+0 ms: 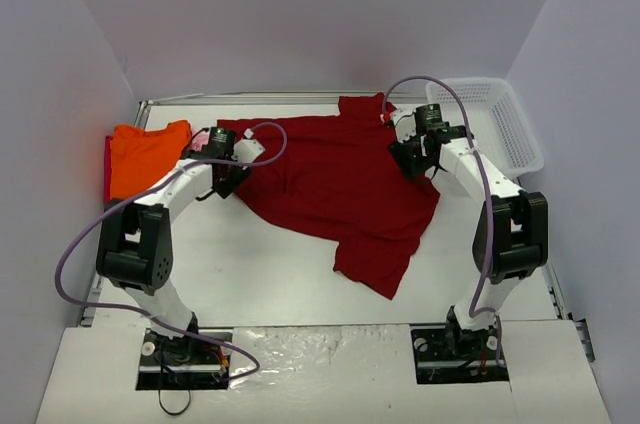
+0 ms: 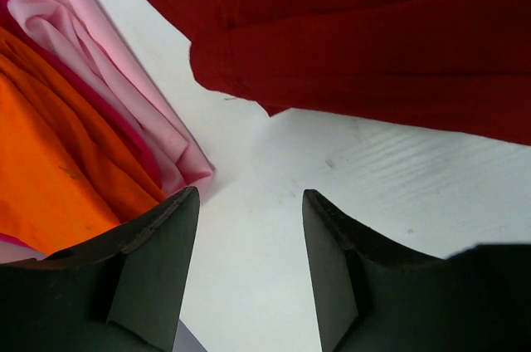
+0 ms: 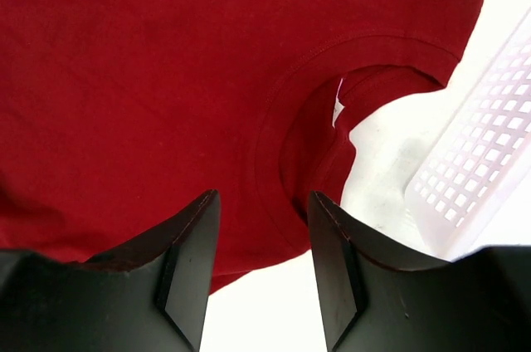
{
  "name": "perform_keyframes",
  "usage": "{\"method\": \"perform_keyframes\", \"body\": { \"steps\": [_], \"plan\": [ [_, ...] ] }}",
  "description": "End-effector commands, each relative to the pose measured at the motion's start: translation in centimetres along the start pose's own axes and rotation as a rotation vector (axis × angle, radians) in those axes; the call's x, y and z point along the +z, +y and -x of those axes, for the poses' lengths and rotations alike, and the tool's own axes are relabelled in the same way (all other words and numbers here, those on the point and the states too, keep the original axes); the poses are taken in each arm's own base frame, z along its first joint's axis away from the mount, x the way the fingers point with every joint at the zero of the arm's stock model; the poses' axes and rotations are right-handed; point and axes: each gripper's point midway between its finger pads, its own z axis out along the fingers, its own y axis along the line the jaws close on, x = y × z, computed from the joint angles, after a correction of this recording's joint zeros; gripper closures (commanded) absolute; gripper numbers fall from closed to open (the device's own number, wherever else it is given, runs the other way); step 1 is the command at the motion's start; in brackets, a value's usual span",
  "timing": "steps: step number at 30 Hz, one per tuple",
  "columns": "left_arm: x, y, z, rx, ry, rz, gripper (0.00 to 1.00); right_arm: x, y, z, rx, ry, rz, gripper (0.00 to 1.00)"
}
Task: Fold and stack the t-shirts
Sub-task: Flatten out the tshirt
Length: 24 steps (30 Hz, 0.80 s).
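Now | left gripper (image 2: 250,194) jaws apart, empty, beside dark red t-shirt (image 1: 335,179) | right gripper (image 3: 264,194) spread, empty, above its collar (image 3: 272,115)

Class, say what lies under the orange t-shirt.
A pale pink t-shirt pokes out from under the orange t-shirt along its edge. How far it runs beneath is covered.

white mesh basket (image 1: 500,119), rt rear, table (image 1: 290,274)

Left hand (image 2: 250,193) gapes empty over the table (image 2: 373,178), dark red shirt (image 2: 357,36) ahead, pink shirt (image 2: 91,53) and orange shirt (image 2: 41,178) at left.
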Motion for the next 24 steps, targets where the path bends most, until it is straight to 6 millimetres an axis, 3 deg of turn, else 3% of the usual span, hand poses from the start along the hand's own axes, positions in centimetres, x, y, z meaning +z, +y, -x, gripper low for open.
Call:
{"method": "perform_keyframes", "body": {
  "steps": [1,10,24],
  "plan": [
    [-0.2,2.6,2.6,0.008,-0.087,0.056,0.48,-0.1,0.1,-0.5,0.011,0.018,0.009,0.58],
    [2.5,3.4,3.1,0.000,-0.095,-0.015,0.54,2.6,-0.5,-3.1,0.021,0.147,0.019,0.64],
    [3.5,3.5,3.6,-0.022,-0.109,-0.072,0.58,3.9,-0.5,-4.1,0.009,0.203,0.034,0.66]
  ]
}}
